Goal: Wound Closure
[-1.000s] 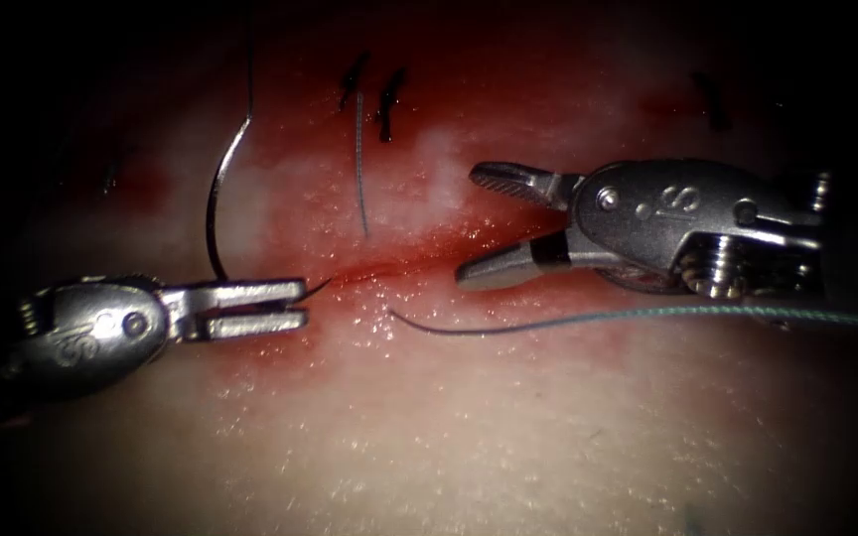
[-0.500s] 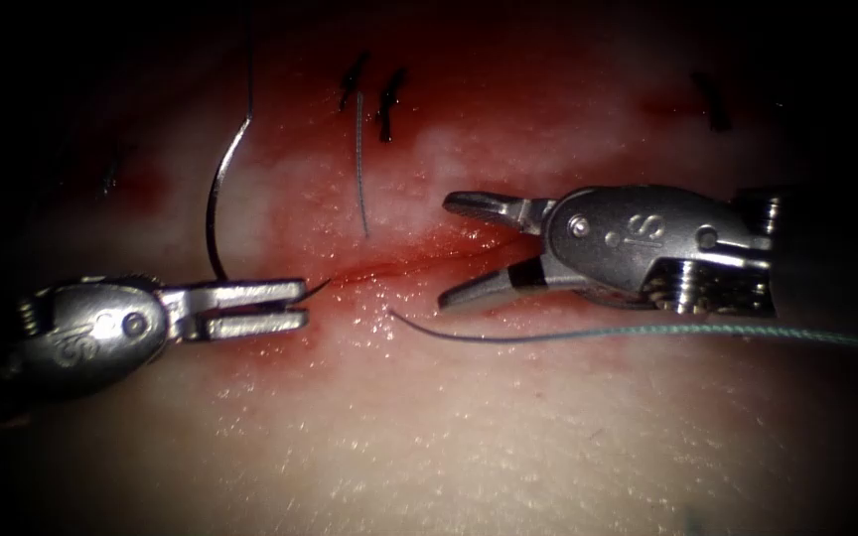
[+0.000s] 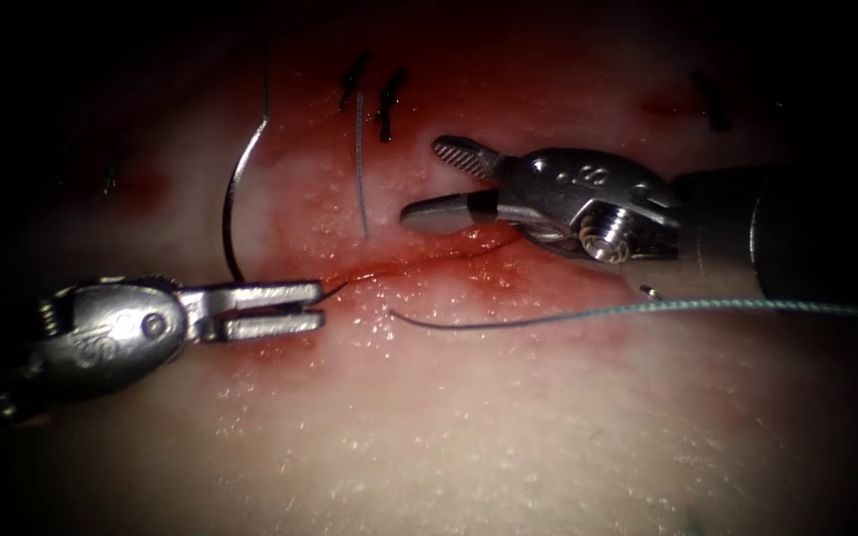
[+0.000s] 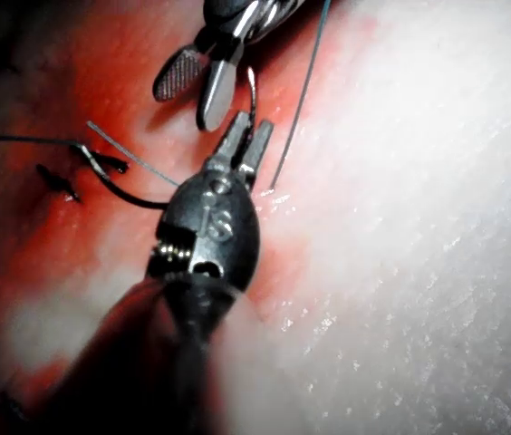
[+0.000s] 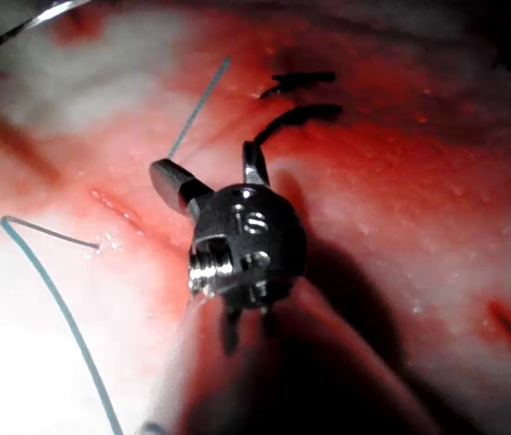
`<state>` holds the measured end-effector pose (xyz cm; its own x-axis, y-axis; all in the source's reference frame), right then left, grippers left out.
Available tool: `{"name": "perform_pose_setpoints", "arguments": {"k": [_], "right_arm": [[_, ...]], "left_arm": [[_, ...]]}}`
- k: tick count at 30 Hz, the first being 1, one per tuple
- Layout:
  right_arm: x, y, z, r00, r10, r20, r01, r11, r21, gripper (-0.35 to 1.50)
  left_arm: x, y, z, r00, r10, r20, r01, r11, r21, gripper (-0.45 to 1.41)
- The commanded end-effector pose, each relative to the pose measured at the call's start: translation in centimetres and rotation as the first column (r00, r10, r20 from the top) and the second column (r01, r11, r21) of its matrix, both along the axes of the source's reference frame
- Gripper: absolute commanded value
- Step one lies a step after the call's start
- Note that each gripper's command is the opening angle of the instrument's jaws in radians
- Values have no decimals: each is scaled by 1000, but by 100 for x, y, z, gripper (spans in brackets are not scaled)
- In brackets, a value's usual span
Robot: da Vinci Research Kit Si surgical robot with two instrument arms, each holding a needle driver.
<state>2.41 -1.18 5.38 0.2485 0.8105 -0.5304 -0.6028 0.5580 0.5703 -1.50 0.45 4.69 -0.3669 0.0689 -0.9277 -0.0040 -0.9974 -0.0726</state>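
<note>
In the endoscope view my left tool lies at the cut's left end, shut on the curved needle close to its point. The needle body arcs up and away on the left side, while its short tip pokes out beside the cut; whether it enters the tissue I cannot tell. My right tool hovers just above the cut, open and holding nothing. Teal thread runs in from the right and goes into the tissue just below the cut, its tail coming out above the cut. The left wrist view has the left tool and the right wrist view the open right tool.
Two dark stitches sit above the cut, with the teal thread's tail hanging down between them. Another stitch lies far right. Red fluid wets the tissue around the cut.
The right tool has swung left and upward over the cut, its wrist turned, jaws still open. The left tool and needle have shifted slightly right.
</note>
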Motion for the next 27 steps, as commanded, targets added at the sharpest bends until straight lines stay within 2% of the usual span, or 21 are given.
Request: {"name": "perform_pose_setpoints", "arguments": {"k": [1, 5, 8, 14, 18, 21, 24, 25, 27], "right_arm": [[13, 5, 9, 1000, 3, -19, -3, 1000, 19, 128], [25, 9, 19, 995, 2, -95, 7, 995, 97, 109], [37, 6, 31, 991, 17, -136, 4, 988, 156, 111], [47, 3, 43, 988, 30, -152, -2, 983, 182, 111], [51, 4, 48, 988, 33, -149, -6, 984, 177, 98], [53, 6, 49, 988, 40, -147, -13, 983, 181, 64], [58, 8, 50, 987, 51, -153, -23, 984, 176, -15], [60, 9, 50, 985, 58, -160, -30, 985, 171, -35], [62, 10, 50, 983, 63, -171, -34, 985, 168, -35]], "left_arm": [[-4, 0, 7, 1000, 2, 2, -2, 1000, -1, -45], [-1, -1, 9, 1000, 6, 4, -6, 1000, -2, -45], [2, -1, 8, 1000, 9, 6, -9, 1000, -2, -45], [3, -1, 8, 1000, 10, 7, -10, 1000, -2, -45], [3, -1, 8, 1000, 10, 7, -10, 1000, -2, -45], [3, -1, 8, 1000, 10, 7, -10, 1000, -2, -45], [3, -1, 8, 1000, 10, 7, -10, 1000, -2, -45], [4, -1, 8, 1000, 10, 7, -10, 1000, -2, -45], [4, -2, 9, 1000, 11, 7, -11, 1000, -3, -45]]}}
